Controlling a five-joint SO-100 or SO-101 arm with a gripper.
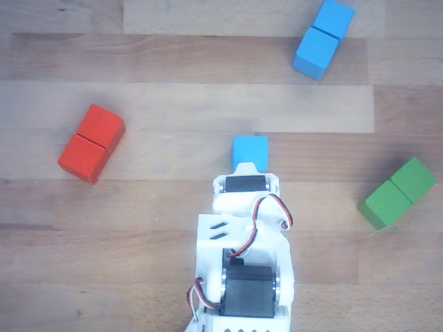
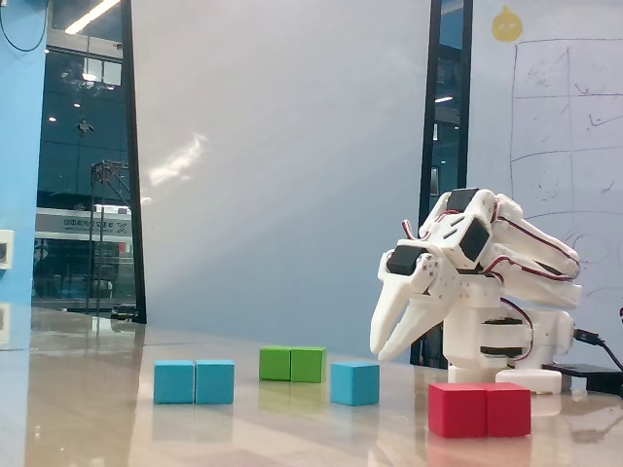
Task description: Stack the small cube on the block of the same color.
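The small blue cube [image 1: 249, 151] sits on the wooden table just beyond my arm's wrist [image 1: 246, 185]; in the fixed view the cube [image 2: 354, 382] is in the middle. The blue double block [image 1: 323, 38] lies far off at the top right, and shows at the left in the fixed view [image 2: 195, 381]. My gripper [image 2: 381, 352] points down, just above and to the right of the cube, without touching it. Its jaws look closed, tips together, and hold nothing. In the other view the fingers are hidden under the wrist.
A red double block [image 1: 91, 142] lies at the left, and is nearest the camera in the fixed view [image 2: 480, 409]. A green double block [image 1: 398, 192] lies at the right, behind the cube in the fixed view [image 2: 292, 364]. The arm's base [image 2: 501, 341] stands at the right.
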